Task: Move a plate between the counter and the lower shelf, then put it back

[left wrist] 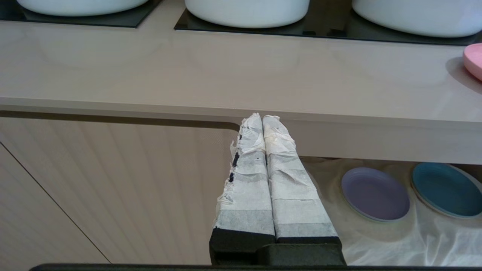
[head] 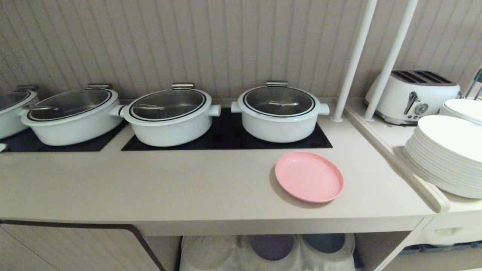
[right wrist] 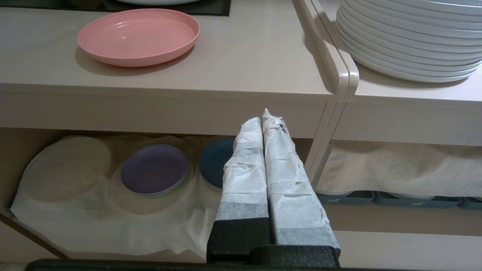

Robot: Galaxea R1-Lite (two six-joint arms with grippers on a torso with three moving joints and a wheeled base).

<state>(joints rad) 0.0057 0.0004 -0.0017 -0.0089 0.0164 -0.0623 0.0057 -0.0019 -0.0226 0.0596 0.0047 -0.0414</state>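
The pink plate (head: 309, 176) lies flat on the beige counter (head: 188, 180), right of centre and just in front of the black hob; it also shows in the right wrist view as the plate (right wrist: 138, 35) and, at the picture's edge, in the left wrist view as the plate (left wrist: 474, 64). Below the counter's front edge is the lower shelf (right wrist: 94, 214), draped in wrinkled white cloth. My left gripper (left wrist: 262, 117) is shut and empty, held in front of the counter's edge. My right gripper (right wrist: 262, 117) is also shut and empty, below and to the right of the plate. Neither arm appears in the head view.
Four white lidded pots (head: 279, 113) stand on the hob. A purple plate (right wrist: 155, 169) and a blue plate (right wrist: 214, 162) lie on the shelf cloth. White dinner plates (head: 448, 158) are stacked on the right side ledge beside a toaster (head: 412, 96). A ribbed cabinet door (left wrist: 113, 188) is at lower left.
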